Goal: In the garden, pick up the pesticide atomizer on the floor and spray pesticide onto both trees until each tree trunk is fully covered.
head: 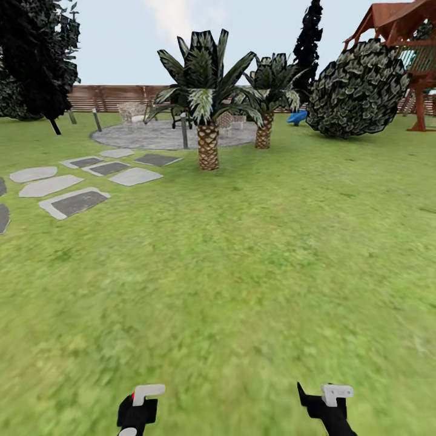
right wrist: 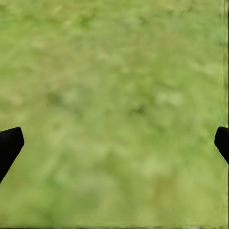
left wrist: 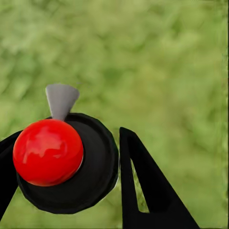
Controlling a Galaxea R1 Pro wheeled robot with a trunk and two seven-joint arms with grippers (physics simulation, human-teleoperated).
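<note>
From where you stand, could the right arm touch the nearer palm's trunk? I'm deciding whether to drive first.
Probably not. The right end effector sits open near the robot, and a wide stretch of lawn separates it from the palm trunk. Nothing blocks it; it looks too far.

Both tools cut off at head view's 6 o'clock edge: left tool point(head: 140, 404), right tool point(head: 327, 399). Grass point(right wrist: 114, 105) just blur. Playset point(head: 407, 36) clipped at 2 o'clock. Patio furniture point(head: 136, 112) too small to tell.
</note>
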